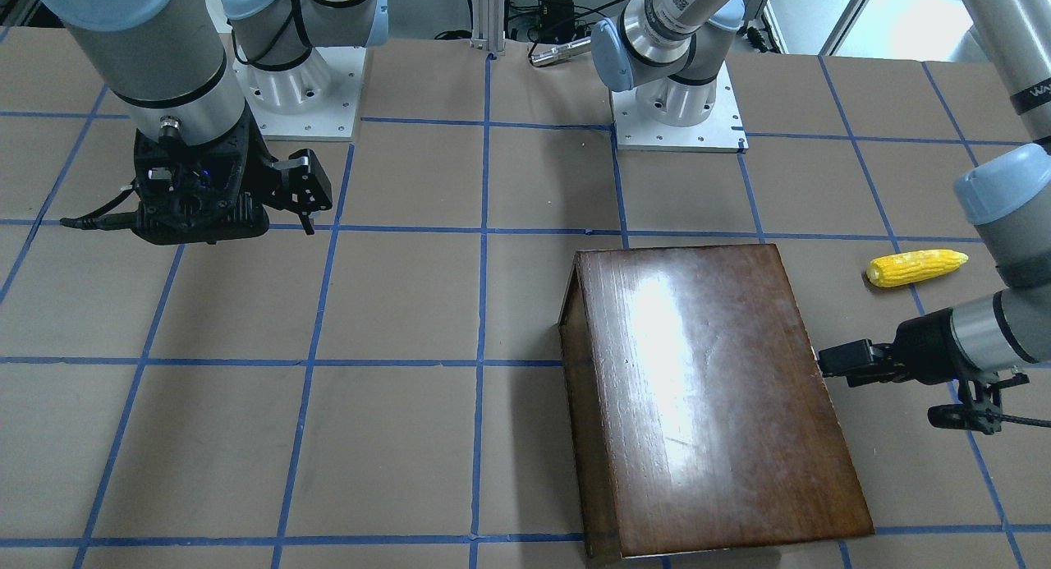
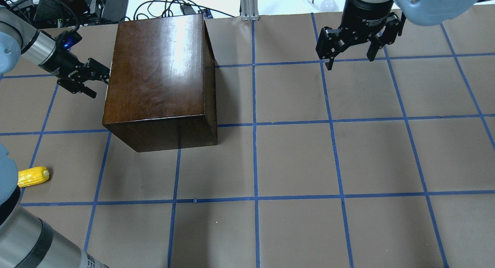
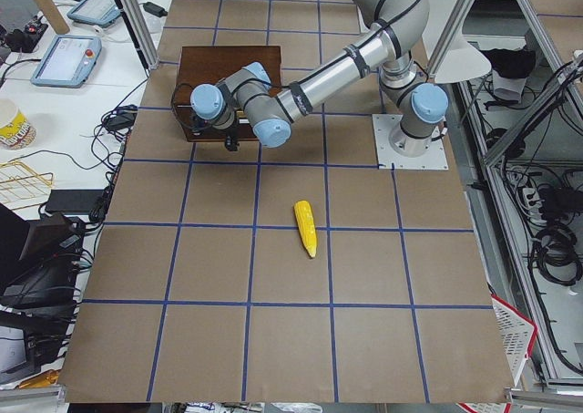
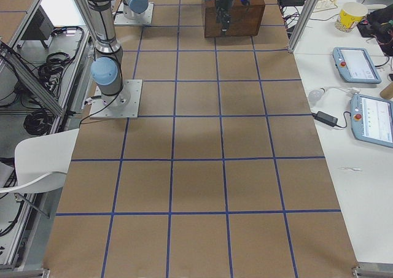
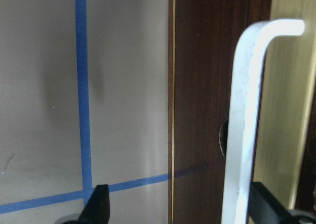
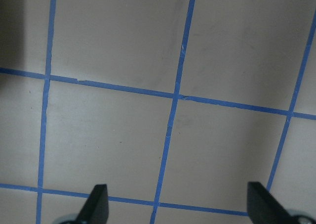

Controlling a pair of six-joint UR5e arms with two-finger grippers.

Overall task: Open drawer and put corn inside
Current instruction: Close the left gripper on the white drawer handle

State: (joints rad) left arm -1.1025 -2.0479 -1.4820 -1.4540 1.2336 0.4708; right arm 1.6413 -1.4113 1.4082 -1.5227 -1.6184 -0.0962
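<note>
The dark-brown cabinet (image 2: 158,70) stands at the table's far left, and it also shows in the front view (image 1: 714,396). Its drawer is shut. In the left wrist view I see the dark drawer front (image 5: 202,110) with a silver handle (image 5: 242,135). My left gripper (image 2: 96,72) is open at that face, and in the left wrist view (image 5: 183,209) the handle lies between its fingers, close to the right finger (image 5: 266,206). The yellow corn (image 2: 34,176) lies on the table to the near left, apart from both grippers, and shows in the front view (image 1: 917,268). My right gripper (image 2: 350,51) is open and empty above the table.
The table is brown paper with a blue tape grid (image 2: 255,125). The two arm bases (image 1: 677,109) stand at the robot's edge. Cables and equipment (image 2: 77,5) lie beyond the far edge behind the cabinet. The right wrist view shows only bare table (image 6: 173,95).
</note>
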